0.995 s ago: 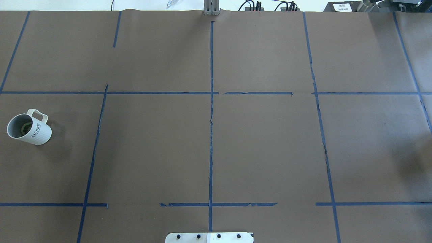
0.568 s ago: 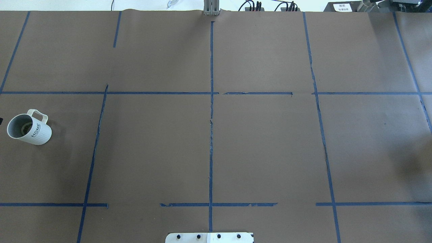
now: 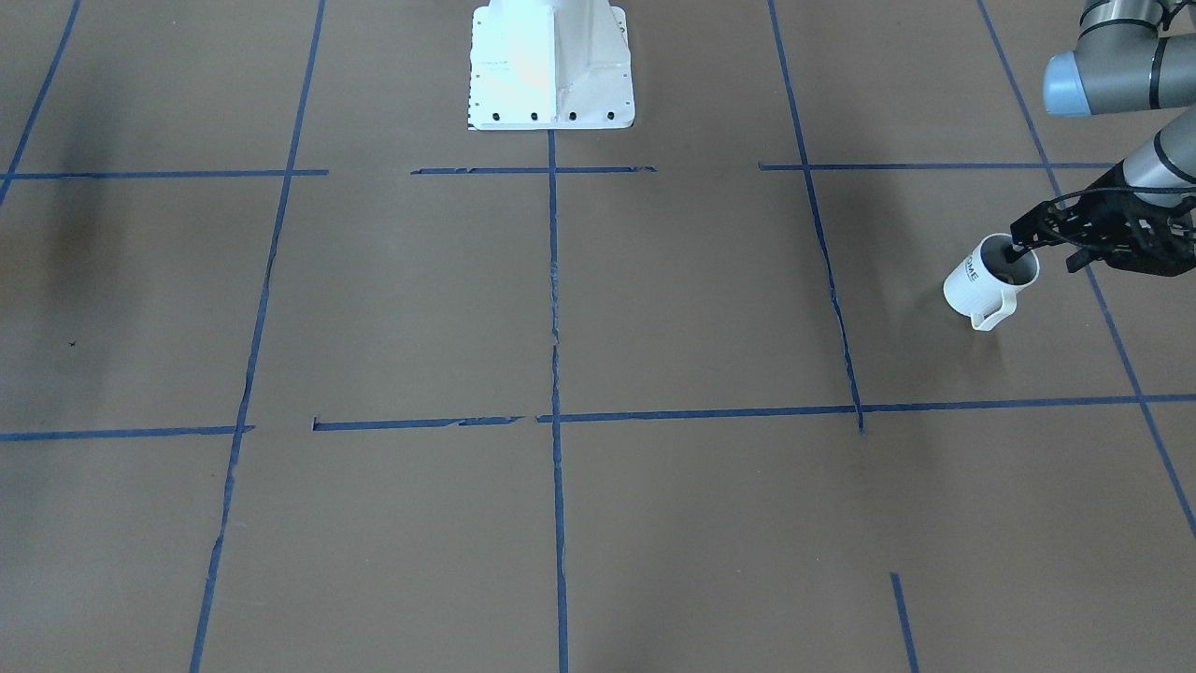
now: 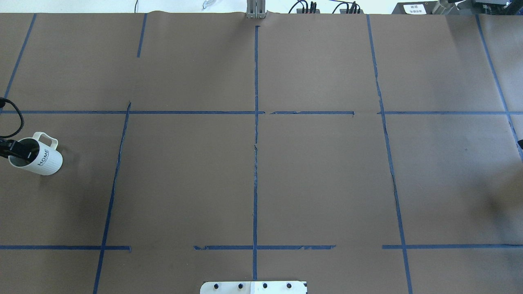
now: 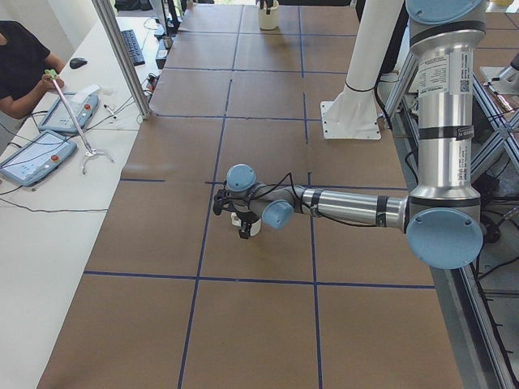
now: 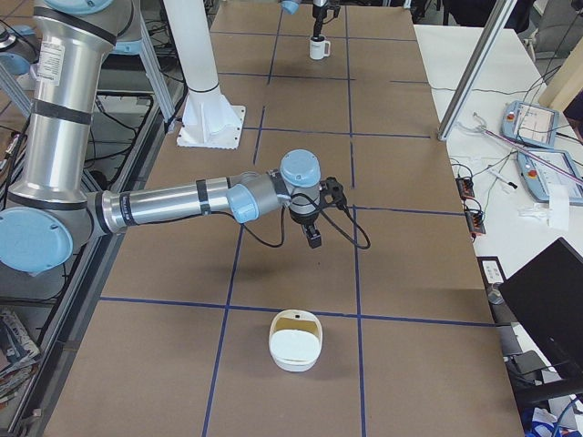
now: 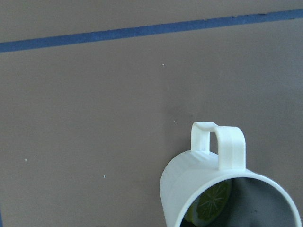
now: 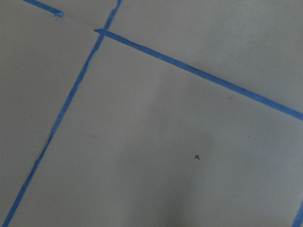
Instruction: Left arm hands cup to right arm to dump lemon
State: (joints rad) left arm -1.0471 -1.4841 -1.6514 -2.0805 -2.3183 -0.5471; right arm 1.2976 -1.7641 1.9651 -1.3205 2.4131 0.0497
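Observation:
The white cup (image 4: 43,160) with dark lettering stands upright at the table's far left, handle away from me. It also shows in the front view (image 3: 976,283). A yellow-green lemon (image 7: 212,204) slice lies inside it. My left gripper (image 4: 17,150) reaches in from the left edge and looks open. In the front view the left gripper (image 3: 1043,250) has one finger (image 3: 1017,245) dipped into the cup's mouth and the other outside the rim. My right gripper (image 6: 312,233) hangs over the table's right part. It is open.
A white bowl-like container (image 6: 295,342) sits on the table near the right end. The white robot base plate (image 4: 253,287) is at the near middle edge. Blue tape lines grid the brown table. A side bench (image 5: 49,203) holds teach pendants, with a person there.
My left gripper has come in from the left edge and now reaches over the cup's mouth. The cup has not moved.

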